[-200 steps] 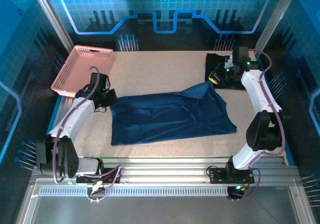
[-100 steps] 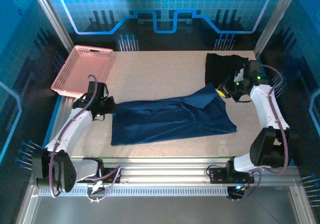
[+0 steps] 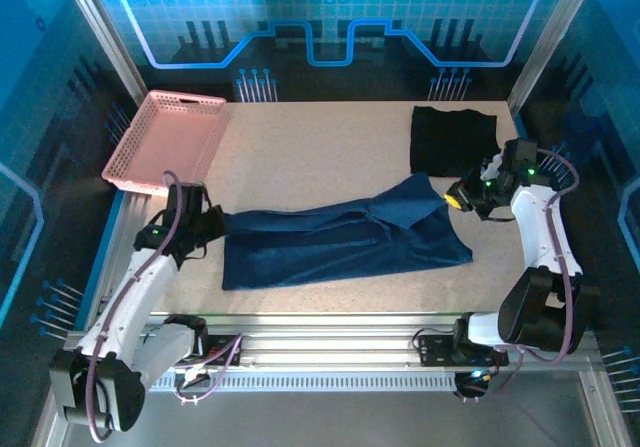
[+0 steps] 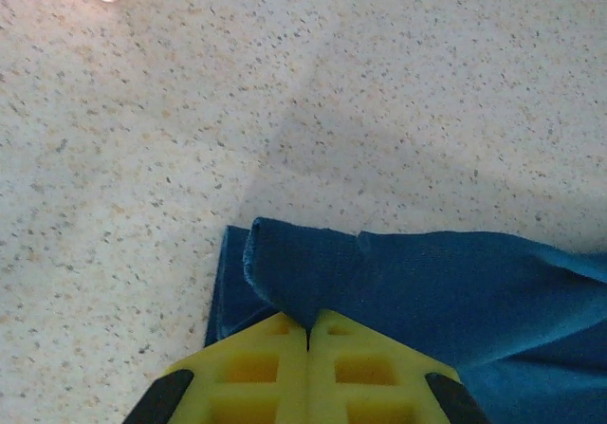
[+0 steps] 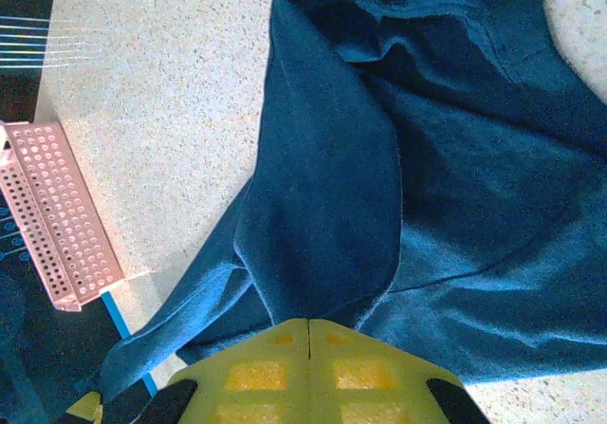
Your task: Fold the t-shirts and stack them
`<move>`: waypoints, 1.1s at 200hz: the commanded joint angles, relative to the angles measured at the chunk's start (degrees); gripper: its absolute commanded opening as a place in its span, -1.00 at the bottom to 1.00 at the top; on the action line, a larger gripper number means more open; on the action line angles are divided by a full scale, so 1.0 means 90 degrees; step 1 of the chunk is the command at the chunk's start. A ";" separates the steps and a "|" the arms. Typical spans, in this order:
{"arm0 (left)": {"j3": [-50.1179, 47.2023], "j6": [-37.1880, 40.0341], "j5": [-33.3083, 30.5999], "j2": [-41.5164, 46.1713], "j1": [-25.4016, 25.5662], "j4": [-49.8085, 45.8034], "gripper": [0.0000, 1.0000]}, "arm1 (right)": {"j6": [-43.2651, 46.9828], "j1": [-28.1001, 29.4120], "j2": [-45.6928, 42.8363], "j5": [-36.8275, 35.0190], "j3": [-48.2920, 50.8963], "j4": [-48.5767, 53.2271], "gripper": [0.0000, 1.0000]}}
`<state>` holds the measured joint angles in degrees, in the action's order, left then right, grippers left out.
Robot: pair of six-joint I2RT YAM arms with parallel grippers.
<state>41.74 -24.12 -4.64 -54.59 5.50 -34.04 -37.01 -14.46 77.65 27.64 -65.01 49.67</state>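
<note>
Top view: navy t-shirt (image 3: 340, 245) lies across the near-middle of the table (image 3: 320, 147), stretched between both arms. The left gripper (image 3: 213, 229) is at its left edge and the right gripper (image 3: 457, 196) at its far-right corner, where a flap is raised and folded over. The black t-shirt (image 3: 453, 139) is a folded square at the far right of the table, apart from the navy one, just beyond the right gripper. The pink basket (image 3: 165, 135) is at far left, overhanging the table edge. Jaws are too small here to read the grip. Left wrist view settles it: the yellow fingers (image 4: 256, 367) are pressed together with no gap, pinching the doubled edge of the navy cloth. The top layer rises off the table and a lower layer lies flat beneath; a basket corner sits top-left. Right wrist view: the pads (image 5: 365, 377) are clamped tight on a fold of navy cloth. A long ridge drapes away from them, the rest lies flat, and the basket sits at left.
</note>
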 commanded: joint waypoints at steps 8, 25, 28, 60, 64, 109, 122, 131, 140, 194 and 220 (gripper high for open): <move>-0.0290 -0.0527 -0.0376 -0.0008 0.0488 -0.0185 -1.00 | 0.0235 -0.0227 -0.0097 0.0272 0.0155 0.0162 -1.00; -0.0338 -0.0885 -0.0668 -0.0205 0.0618 -0.0473 -1.00 | 0.0318 -0.0271 -0.0090 0.0258 0.0287 0.0174 -1.00; -0.0366 -0.0952 -0.0725 -0.0225 0.0635 -0.0513 -1.00 | 0.0333 -0.0290 -0.0092 0.0238 0.0324 0.0174 -1.00; -0.0752 -0.1641 -0.1243 -0.0107 0.0702 -0.0744 -1.00 | 0.0534 -0.0561 -0.0090 0.0093 0.0758 0.0126 -1.00; -0.0812 -0.1690 -0.1267 -0.0067 0.0705 -0.0732 -1.00 | 0.0563 -0.0601 -0.0084 0.0053 0.0819 0.0118 -1.00; -0.1175 -0.2027 -0.1241 -0.0061 0.0815 -0.0603 -1.00 | 0.0656 -0.0825 0.0168 -0.0006 0.1424 -0.0247 -1.00; -0.1199 -0.2037 -0.1258 -0.0059 0.0951 -0.0500 -1.00 | 0.0716 -0.0831 0.0218 -0.0088 0.1487 -0.0265 -1.00; -0.1232 -0.2049 -0.1254 -0.0061 0.1035 -0.0398 -1.00 | 0.0759 -0.0854 0.0239 -0.0152 0.1536 -0.0279 -1.00; -0.1258 -0.2103 -0.1232 -0.0088 0.1055 -0.0345 -0.98 | 0.0779 -0.0869 0.0283 -0.0203 0.1587 -0.0304 -1.00; -0.1073 -0.2894 -0.1692 0.0427 0.1049 -0.0834 0.30 | 0.0917 -0.1034 0.0472 -0.0548 0.1843 -0.0331 -1.00; -0.0665 -0.2941 -0.1860 0.0719 0.0915 -0.0939 0.56 | 0.0955 -0.1058 0.0522 -0.0625 0.1881 -0.0338 -0.89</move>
<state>31.73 -48.42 -18.24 -50.02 14.74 -40.05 -29.74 -22.90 81.67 23.46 -48.58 46.44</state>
